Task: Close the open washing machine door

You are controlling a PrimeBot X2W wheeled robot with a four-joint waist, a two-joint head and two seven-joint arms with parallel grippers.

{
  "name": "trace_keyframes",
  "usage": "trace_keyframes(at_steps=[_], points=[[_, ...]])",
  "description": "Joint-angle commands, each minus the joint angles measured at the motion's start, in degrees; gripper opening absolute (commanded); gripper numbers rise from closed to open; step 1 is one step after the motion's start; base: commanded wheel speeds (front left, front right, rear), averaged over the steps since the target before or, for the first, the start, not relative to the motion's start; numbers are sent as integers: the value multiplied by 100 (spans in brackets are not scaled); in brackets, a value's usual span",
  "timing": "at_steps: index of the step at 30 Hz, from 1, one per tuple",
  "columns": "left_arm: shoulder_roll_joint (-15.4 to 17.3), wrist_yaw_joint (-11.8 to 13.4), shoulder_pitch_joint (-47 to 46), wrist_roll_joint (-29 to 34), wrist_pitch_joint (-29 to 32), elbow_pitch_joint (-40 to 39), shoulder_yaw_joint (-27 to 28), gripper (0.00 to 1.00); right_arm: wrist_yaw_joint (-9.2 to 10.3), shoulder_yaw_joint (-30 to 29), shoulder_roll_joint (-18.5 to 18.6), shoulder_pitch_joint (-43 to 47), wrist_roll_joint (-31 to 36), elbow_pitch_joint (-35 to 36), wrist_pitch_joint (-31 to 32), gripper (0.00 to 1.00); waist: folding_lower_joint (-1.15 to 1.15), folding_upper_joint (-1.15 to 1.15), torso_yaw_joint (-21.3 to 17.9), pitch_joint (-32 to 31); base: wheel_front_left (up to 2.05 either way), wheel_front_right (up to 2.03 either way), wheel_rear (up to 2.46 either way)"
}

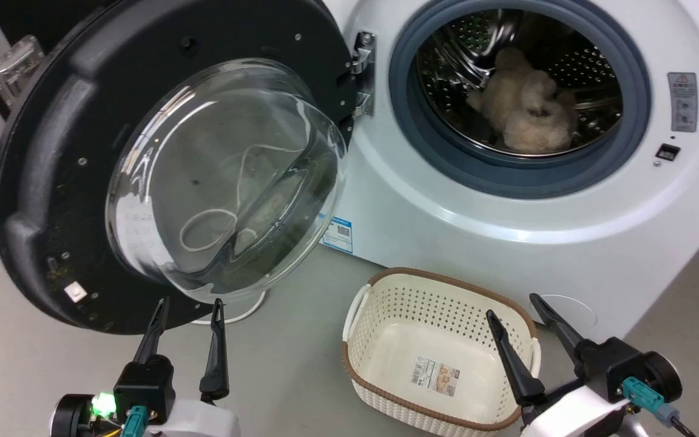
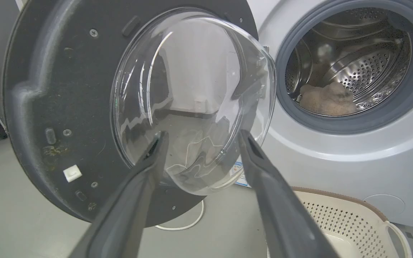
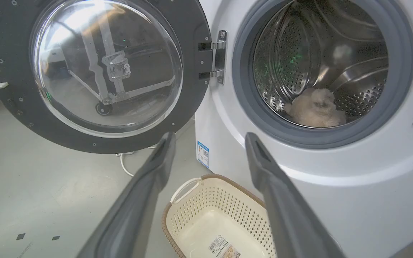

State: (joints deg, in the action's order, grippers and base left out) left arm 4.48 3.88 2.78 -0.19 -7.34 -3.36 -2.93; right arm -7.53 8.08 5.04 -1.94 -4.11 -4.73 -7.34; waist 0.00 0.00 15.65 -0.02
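Black washing machine door (image 1: pixel 52 182) swung open; glass bulging.

Bright, even indoor light; glare on glass and steel.
White streaks and room reflections lie across the glass bowl of the washing machine door (image 1: pixel 40 182) in all three views, and its black plastic shows a dull sheen. The steel drum (image 1: pixel 580 67) glints with small highlights and falls dark toward the top. Shadows on the grey floor (image 1: pixel 301 352) are faint and soft-edged. The head view is sharp. In the left wrist view the fingers (image 2: pixel 124 208) close to the lens are out of focus, and the wide angle bows lines near the edges. A green lamp (image 1: pixel 104 403) blooms behind the left gripper (image 1: pixel 190 301).
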Motion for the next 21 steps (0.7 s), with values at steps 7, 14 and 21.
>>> trace_keyframes(at_steps=[7, 14, 21], points=[[71, 35, 115, -37, -143, -29, -60, 100, 2, 139, 28, -52, -95, -54, -146, 100, 0, 0, 189, -10, 0, 0, 0], [145, 39, 154, -34, -226, -46, -101, 100, 3, 260, 23, -21, -150, -99, -229, 100, 0, 0, 349, -23, 0, 0, 0], [210, 68, 192, -45, -310, -88, -113, 100, 3, 346, 34, 4, -198, -124, -312, 100, 0, 0, 512, -30, 0, 0, 0]])
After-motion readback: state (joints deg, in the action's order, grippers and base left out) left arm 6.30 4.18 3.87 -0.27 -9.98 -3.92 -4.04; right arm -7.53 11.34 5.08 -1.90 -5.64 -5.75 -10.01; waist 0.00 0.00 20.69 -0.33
